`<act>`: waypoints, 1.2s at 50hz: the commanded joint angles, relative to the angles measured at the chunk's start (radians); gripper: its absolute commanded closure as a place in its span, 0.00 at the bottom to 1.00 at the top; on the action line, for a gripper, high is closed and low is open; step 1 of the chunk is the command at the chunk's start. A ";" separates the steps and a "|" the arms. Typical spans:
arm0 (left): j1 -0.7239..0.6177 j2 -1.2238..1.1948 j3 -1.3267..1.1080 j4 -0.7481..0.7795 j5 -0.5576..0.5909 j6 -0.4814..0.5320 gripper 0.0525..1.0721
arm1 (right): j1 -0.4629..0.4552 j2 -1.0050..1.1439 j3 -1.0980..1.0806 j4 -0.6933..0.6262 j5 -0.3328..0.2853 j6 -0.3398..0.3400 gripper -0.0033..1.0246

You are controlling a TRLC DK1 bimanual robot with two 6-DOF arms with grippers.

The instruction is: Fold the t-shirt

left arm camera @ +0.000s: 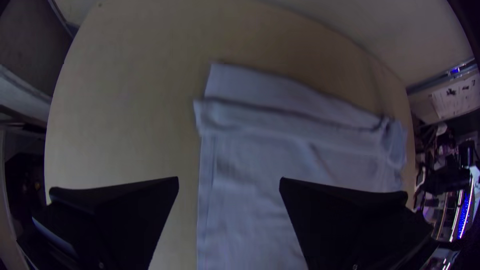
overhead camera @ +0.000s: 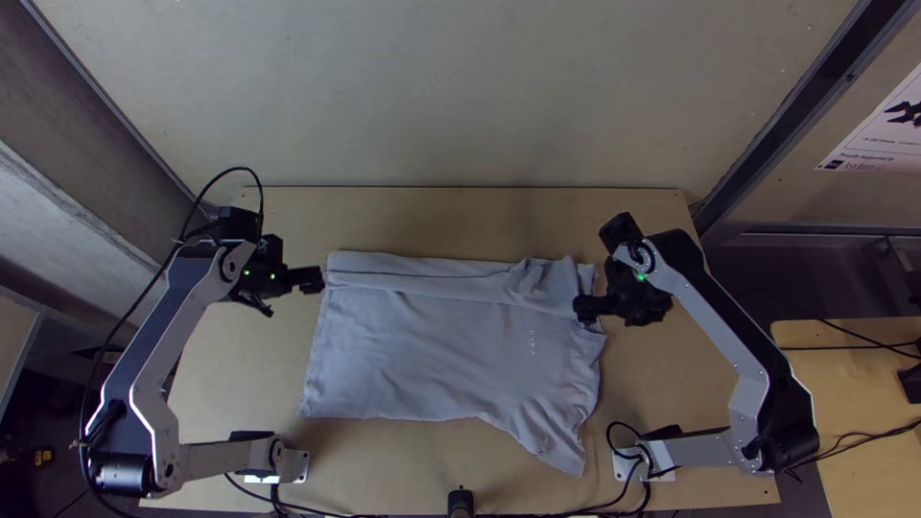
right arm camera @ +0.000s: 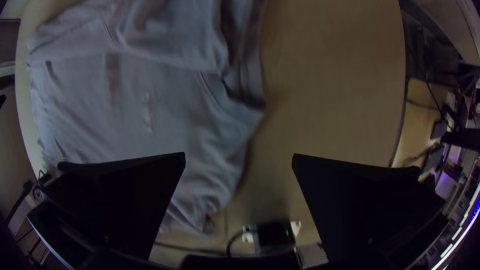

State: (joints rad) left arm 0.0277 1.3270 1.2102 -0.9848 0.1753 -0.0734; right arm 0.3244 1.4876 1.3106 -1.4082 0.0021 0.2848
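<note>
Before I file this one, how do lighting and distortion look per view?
Top view: dim, no glare on the shirt; left wrist view: table edge bowed, glaring strips in the background; right wrist view: similar bowing, dark corners, fingers nearly black.

Pale wall (overhead camera: 460, 86) beyond light wooden table (overhead camera: 460, 219), dark post (overhead camera: 801, 101), printed sheet (overhead camera: 878, 139), second wooden table (overhead camera: 863, 384), dark floor (overhead camera: 796, 273)

1. T-shirt (overhead camera: 413, 345): matt cloth, creased.
2. Table (overhead camera: 240, 384): smooth, dull wood.
3. Arm links at eight o'clock (overhead camera: 216, 457): smooth, satin metal.
4. Left gripper (overhead camera: 315, 279), right gripper (overhead camera: 583, 308): matt, plastic-looking.
5. Sheet at two o'clock (overhead camera: 871, 144): smooth paper.
</note>
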 commanded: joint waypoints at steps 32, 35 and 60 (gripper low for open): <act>-0.132 -0.149 -0.334 -0.333 -0.220 0.181 0.04 | 0.169 -0.231 -0.175 -0.149 -0.010 0.080 0.04; -0.153 -0.140 -0.365 -0.334 -0.226 0.182 0.04 | 0.186 -0.225 -0.186 -0.149 -0.010 0.085 0.03; -0.278 0.003 -0.477 -0.247 -0.290 0.150 0.06 | 0.295 -0.174 -0.324 -0.101 -0.033 0.082 0.03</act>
State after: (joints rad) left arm -0.2428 1.3006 0.7650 -1.2430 -0.1055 0.0834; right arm 0.6086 1.2949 1.0046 -1.5124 -0.0196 0.3481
